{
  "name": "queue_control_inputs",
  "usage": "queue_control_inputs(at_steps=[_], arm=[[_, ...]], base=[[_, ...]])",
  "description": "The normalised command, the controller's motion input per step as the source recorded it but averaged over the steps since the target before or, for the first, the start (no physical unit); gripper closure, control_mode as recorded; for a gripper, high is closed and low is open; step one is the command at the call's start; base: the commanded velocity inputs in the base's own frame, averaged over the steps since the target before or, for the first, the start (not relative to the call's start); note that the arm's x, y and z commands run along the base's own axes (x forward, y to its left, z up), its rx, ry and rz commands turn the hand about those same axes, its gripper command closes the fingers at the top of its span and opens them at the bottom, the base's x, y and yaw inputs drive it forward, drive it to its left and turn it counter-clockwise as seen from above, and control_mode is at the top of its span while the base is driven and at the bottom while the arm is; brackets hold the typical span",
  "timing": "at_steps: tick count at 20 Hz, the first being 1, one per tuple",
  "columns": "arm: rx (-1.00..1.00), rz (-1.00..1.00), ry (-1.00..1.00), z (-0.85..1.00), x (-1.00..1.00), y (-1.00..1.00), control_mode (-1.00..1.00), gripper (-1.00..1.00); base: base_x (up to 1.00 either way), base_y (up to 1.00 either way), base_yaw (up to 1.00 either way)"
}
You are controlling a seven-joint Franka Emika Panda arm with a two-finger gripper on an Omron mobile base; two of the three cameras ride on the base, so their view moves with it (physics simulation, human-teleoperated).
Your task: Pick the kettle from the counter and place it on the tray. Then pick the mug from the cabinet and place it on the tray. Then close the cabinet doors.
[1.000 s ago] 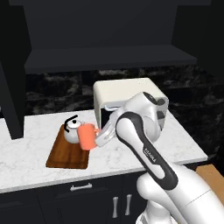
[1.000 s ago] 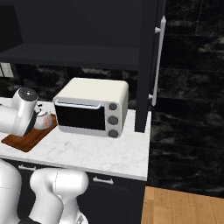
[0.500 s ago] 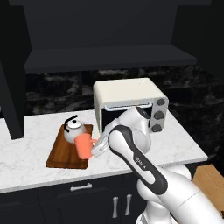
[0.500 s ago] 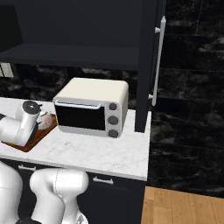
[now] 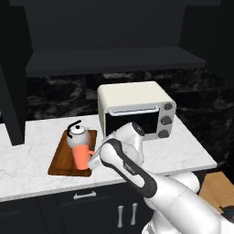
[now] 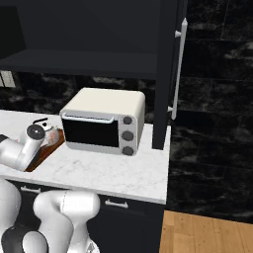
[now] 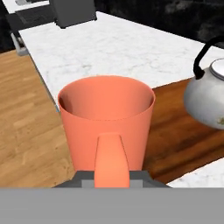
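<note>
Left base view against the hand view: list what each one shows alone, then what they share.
Left base view alone: the toaster oven, the dark cabinet shelf above it, and the drawers under the counter. Hand view alone: the inside of the mug. Shared: the mug, the kettle beside it, the tray, the counter and the wooden floor.

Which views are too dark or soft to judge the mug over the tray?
Left base view: counter evenly lit, mug and tray clear, cabinet above nearly black. Right base view: kettle small and soft behind the arm. Hand view: mug sharp and bright, no glare; the far counter is slightly soft.
</note>
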Motion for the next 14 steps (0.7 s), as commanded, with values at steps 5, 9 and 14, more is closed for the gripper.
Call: queue_control_inputs(at_steps=[5, 9, 14], arm=[[-0.02, 0.0, 0.0, -0.28, 0.54, 0.13, -1.0, 1.0], [-0.07, 0.0, 0.0, -0.2, 0.52, 0.21, -1.0, 1.0], [-0.05, 0.0, 0.0, -0.17, 0.22, 0.27, -1.0, 1.0]], base=[[0.0, 0.0, 0.0], [0.0, 0.0, 0.0], [0.0, 0.0, 0.0]])
